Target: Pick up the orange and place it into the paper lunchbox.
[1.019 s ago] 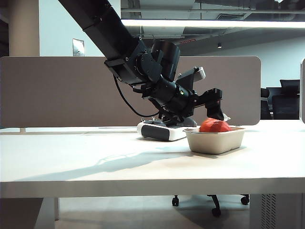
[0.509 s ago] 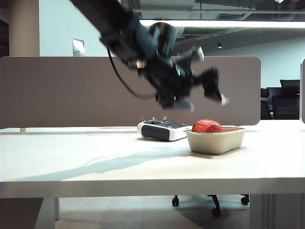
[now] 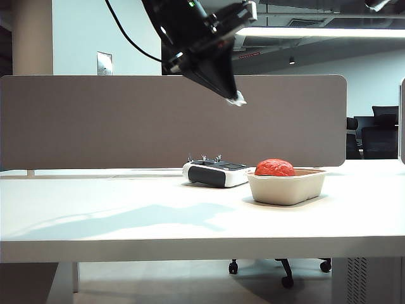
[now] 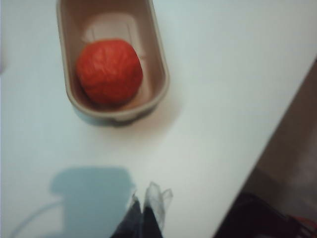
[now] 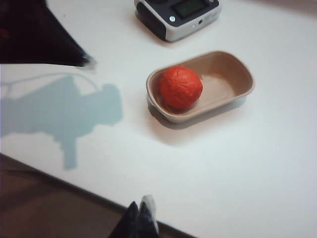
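orange [image 3: 274,168] in lunchbox [image 3: 288,187], at its left end, resting on the floor | lunchbox right of centre on table [image 3: 126,209], controller [image 3: 215,172] just left and behind | left gripper [image 3: 235,99] high above table, fingers together, empty | right gripper [image 5: 140,218] over near table edge, fingers together, empty

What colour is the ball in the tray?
Red-orange; the orange shows best in the left wrist view.
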